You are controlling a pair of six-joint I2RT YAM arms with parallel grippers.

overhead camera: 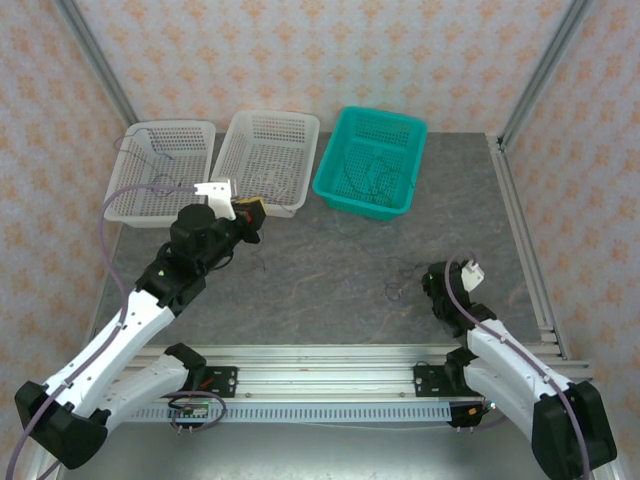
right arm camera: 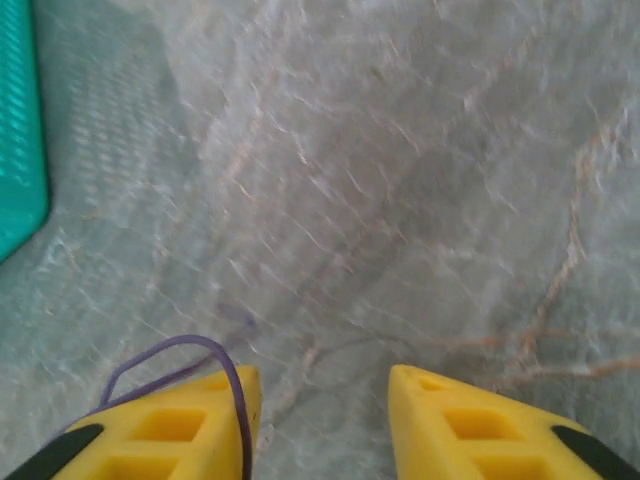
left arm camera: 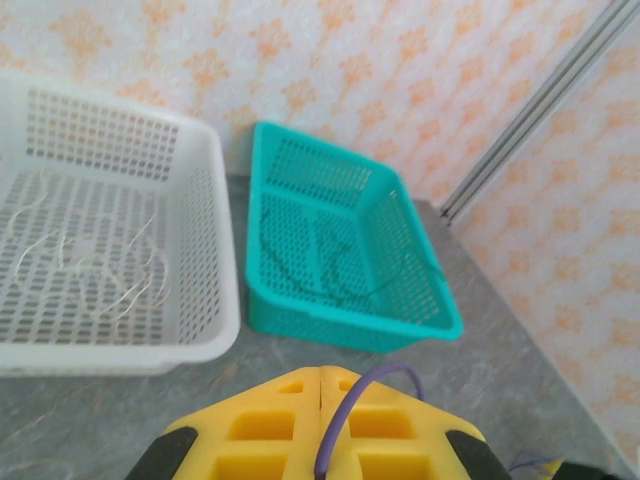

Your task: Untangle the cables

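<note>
Between the pressed-together fingers of your left gripper [left arm camera: 320, 378], a purple cable [left arm camera: 340, 400] is pinched, running up the seam and curling right at the tips. Your right gripper [right arm camera: 325, 390] hangs spread over the desk [right arm camera: 420, 150]; a purple loop [right arm camera: 175, 348] drapes across one finger, arching left. White cables [left arm camera: 110, 275] lie in the white basket [left arm camera: 200, 200], green cables [left arm camera: 325, 250] in the teal basket [left arm camera: 350, 325].

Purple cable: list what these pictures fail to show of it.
Left wrist view: the purple cable enters the shut left tool; the bottom edge cuts off the rest.
Right wrist view: a purple loop ends behind a finger of the right tool; same cable or not, unclear.
Top view: the strand on the table is too thin to trace.
</note>
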